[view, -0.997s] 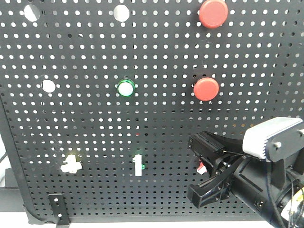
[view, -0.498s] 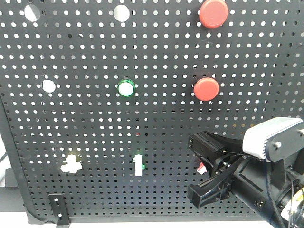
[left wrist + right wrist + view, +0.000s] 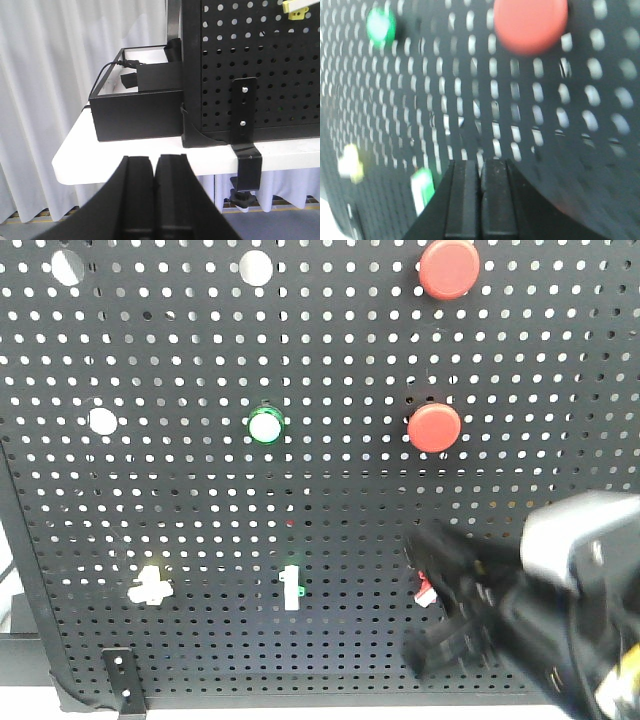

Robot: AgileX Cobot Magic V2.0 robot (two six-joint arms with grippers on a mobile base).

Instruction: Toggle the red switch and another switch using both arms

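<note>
On the black pegboard (image 3: pixel 200 500) the red switch (image 3: pixel 426 589) shows low on the right as a small red and white spot. My right gripper (image 3: pixel 447 602) is blurred right beside and in front of it. In the right wrist view that gripper (image 3: pixel 481 165) is shut and empty, close to the board. The other switch (image 3: pixel 150 585), white with a yellowish glow, sits low on the left and shows blurred as a yellowish switch (image 3: pixel 351 162) in the right wrist view. My left gripper (image 3: pixel 155 160) is shut and empty, below the table edge, with the yellow switch (image 3: pixel 298 6) far above it.
An upright white toggle with a green dot (image 3: pixel 291 588) stands between the two switches. Two large red push buttons (image 3: pixel 434 427) (image 3: pixel 448 267) and a green-ringed button (image 3: pixel 265 425) sit higher up. A black box (image 3: pixel 137 112) and a clamp bracket (image 3: pixel 245 145) stand at the board's left foot.
My right arm has gone from sharp to motion-blurred and has shifted slightly down and to the right by the red switch. Nothing else on the board has moved.
</note>
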